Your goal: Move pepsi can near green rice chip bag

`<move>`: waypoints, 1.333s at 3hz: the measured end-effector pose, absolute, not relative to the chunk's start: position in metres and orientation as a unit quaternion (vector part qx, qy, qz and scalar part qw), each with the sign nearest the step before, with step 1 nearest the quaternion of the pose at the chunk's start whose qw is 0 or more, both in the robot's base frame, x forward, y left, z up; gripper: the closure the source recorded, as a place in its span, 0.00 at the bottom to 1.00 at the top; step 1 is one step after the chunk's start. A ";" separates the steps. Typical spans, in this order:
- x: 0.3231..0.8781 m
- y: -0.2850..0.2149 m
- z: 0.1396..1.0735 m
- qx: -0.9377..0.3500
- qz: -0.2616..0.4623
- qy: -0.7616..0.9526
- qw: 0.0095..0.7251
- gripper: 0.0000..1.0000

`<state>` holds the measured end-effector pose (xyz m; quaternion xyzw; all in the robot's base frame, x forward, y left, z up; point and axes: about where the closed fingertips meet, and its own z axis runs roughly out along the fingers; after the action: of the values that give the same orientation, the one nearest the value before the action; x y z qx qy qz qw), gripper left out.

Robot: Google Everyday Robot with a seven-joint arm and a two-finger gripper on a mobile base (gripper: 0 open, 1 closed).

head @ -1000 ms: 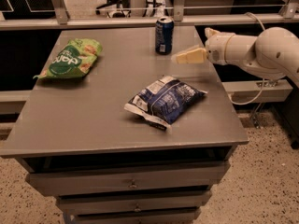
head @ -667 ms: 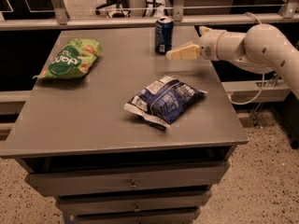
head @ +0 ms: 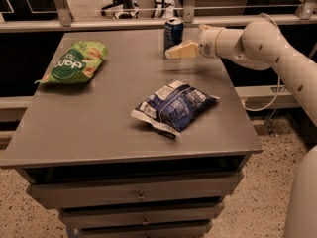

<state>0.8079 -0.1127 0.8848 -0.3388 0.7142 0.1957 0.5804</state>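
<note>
**A:** Leftward, that is where the arm has gone. Against a second ago, the tan wedge-shaped gripper on the white jointed arm has closed in from the right on the small dark blue cylindrical pepsi can. The can itself has not shifted.

**B:** Where is the gripper now?

**A:** Over the far part of the grey metal table, just beside the can's lower right as the camera sees it, with its tip at the can's base. Whether it touches the can or sits just clear of it, I cannot tell. The gripper is spread wide.

**B:** So the can is not picked up?

**A:** It stands upright on the tabletop at the far edge, so I judge nothing has been lifted.

**B:** And the target?

**A:** The bright, crinkled green rice chip bag lies flat toward the far left corner, well apart from the can.

**B:** Anything in the way?

**A:** A crumpled blue-and-white snack bag lies nearer the front, right of centre, off the straight line from can to green bag.

**B:** How far along, then?

**A:** Early, I would say. The approach looks about finished, but gripping the can, carrying it left and setting it down near the green bag all remain.
</note>
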 end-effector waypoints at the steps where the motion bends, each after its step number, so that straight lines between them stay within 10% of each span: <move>1: 0.821 -0.096 0.883 -0.345 0.201 0.712 0.578 0.00; 4: 0.826 -0.068 0.884 -0.370 0.221 0.699 0.571 0.65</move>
<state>0.8262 -0.0676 0.8838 -0.3701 0.6987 0.2210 0.5710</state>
